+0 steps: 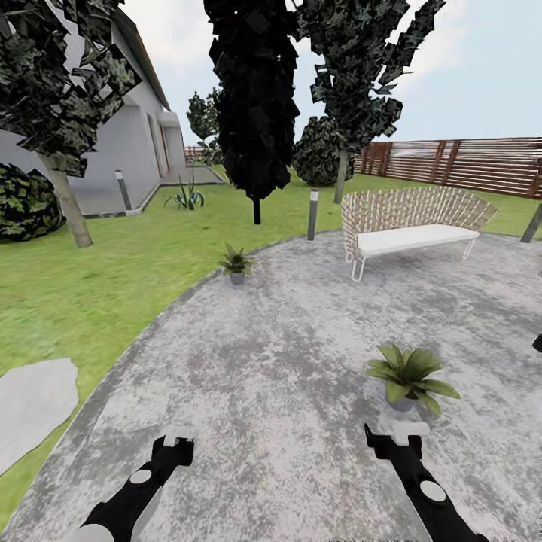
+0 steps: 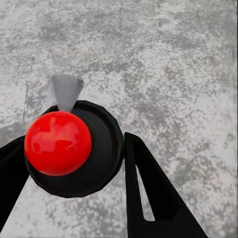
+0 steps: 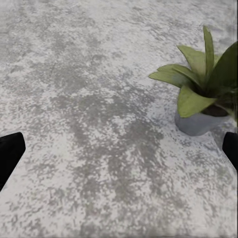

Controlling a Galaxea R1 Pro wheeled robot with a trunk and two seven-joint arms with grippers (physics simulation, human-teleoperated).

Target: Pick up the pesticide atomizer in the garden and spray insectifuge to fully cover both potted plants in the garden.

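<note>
Between the fingers of my left gripper (image 2: 74, 143) sits a dark round body with a red ball and a grey cone on it, the pesticide atomizer (image 2: 101, 148) seen end-on; both fingers touch it. My left gripper (image 1: 175, 444) hangs low over the stone patio (image 1: 286, 339). The right gripper (image 1: 395, 440) is open and empty, its fingers (image 3: 10, 151) spread wide. One potted plant (image 1: 410, 374) with broad green leaves stands just beyond the right gripper, its grey pot (image 3: 198, 123) close by. The second potted plant (image 1: 235, 265) stands farther off at the patio's left rim.
A wicker bench (image 1: 410, 222) with a white seat stands at the patio's far side, a grey bollard light (image 1: 312, 214) beside it. Lawn (image 1: 90, 286), trees, a house and a brown slat fence (image 1: 482, 162) surround the patio. A pale stepping stone (image 1: 34, 406) lies at left.
</note>
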